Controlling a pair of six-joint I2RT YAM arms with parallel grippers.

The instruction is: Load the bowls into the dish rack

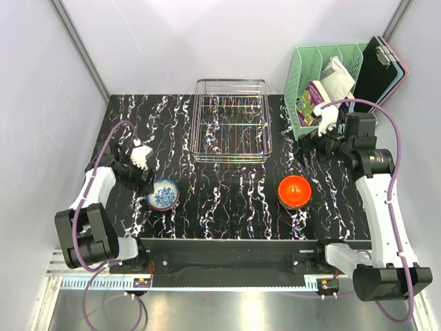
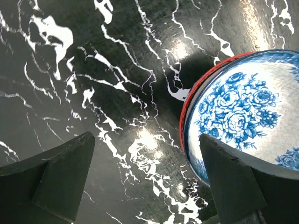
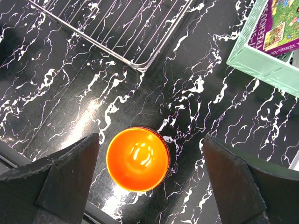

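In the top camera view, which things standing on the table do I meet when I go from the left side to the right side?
blue-and-white bowl → dish rack → orange bowl → mint-green organiser

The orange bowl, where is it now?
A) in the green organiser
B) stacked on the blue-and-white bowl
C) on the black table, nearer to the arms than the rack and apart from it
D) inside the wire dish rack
C: the orange bowl stands upright on the black table, with bare tabletop between it and the dish rack, which holds no bowl.
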